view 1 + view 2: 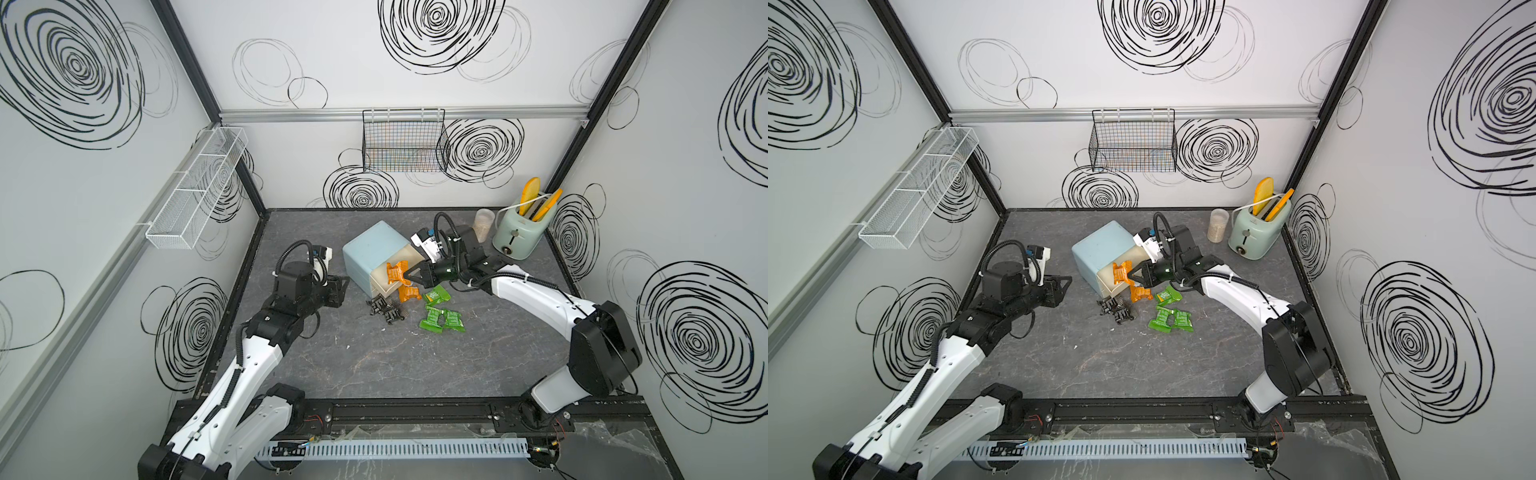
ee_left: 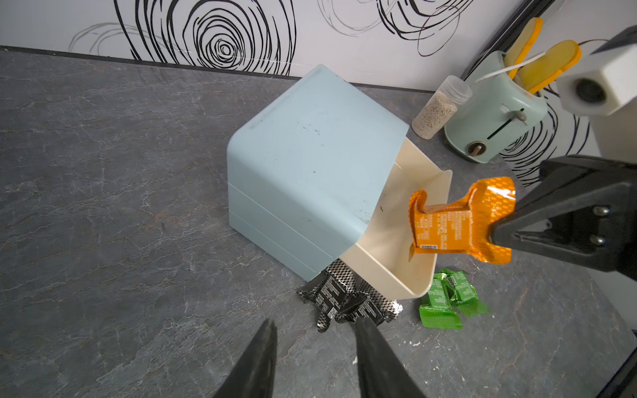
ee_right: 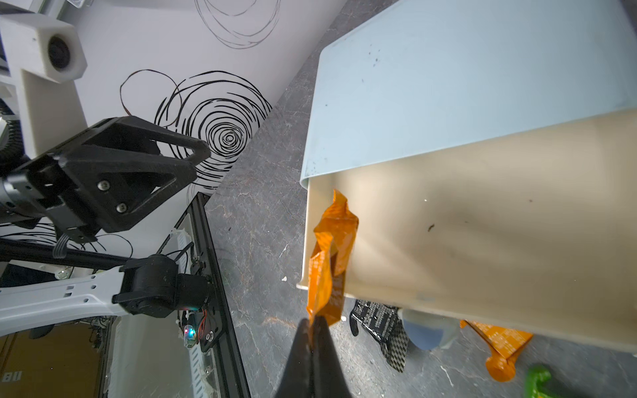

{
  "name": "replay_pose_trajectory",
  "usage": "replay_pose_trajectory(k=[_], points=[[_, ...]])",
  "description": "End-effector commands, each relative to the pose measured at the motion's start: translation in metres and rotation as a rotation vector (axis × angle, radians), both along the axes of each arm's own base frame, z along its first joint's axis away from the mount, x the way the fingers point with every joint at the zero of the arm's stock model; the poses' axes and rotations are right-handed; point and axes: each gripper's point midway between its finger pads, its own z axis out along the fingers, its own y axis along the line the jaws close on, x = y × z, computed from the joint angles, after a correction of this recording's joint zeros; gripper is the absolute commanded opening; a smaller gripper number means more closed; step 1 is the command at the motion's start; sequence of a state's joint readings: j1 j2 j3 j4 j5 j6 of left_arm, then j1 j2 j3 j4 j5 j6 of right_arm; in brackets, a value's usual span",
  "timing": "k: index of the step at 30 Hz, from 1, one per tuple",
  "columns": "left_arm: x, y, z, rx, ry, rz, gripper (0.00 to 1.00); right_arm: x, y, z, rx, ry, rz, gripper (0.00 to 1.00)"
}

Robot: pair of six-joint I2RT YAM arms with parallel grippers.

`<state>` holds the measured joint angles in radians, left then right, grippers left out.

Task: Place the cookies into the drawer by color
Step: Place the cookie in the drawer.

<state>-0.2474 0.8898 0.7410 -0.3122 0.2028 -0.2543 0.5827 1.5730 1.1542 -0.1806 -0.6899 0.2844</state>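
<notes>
Orange cookie [image 2: 448,227], print unreadable, above drawer [image 2: 382,248]

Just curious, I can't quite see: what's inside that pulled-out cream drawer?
Only bare cream floor shows inside the drawer. The right gripper holds an orange packet over its rim. The back part, under the blue cabinet, is hidden.

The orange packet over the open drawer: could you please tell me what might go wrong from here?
1. The right pincer pinches the orange packet only by its end, and it hangs near the rim of the drawer; released here, it may land outside on the table.
2. The other orange packet and the black packets lie partly under the pulled-out drawer, so reaching for them could nudge the cabinet.
</notes>
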Motion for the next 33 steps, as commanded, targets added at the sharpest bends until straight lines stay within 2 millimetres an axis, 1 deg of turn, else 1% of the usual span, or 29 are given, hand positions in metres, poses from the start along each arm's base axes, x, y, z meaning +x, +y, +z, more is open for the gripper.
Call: replay_pose_trajectory(k=[1,14,20,28,33], points=[[0.003,0.002,0.007,-0.006,-0.042,0.008,0.43,0.001,0.002,0.001,-0.007,0.005,0.028,0.00],[0.003,0.004,0.007,-0.007,-0.041,0.014,0.43,0.008,0.009,-0.012,-0.025,0.045,0.044,0.00],[0.003,0.005,0.007,-0.007,-0.042,0.017,0.43,0.012,0.012,-0.015,-0.038,0.054,0.043,0.00],[0.003,0.006,0.008,-0.009,-0.044,0.021,0.43,0.019,0.015,-0.019,-0.051,0.072,0.040,0.04],[0.003,0.007,0.008,-0.010,-0.043,0.021,0.43,0.024,0.017,-0.018,-0.056,0.069,0.032,0.11]])
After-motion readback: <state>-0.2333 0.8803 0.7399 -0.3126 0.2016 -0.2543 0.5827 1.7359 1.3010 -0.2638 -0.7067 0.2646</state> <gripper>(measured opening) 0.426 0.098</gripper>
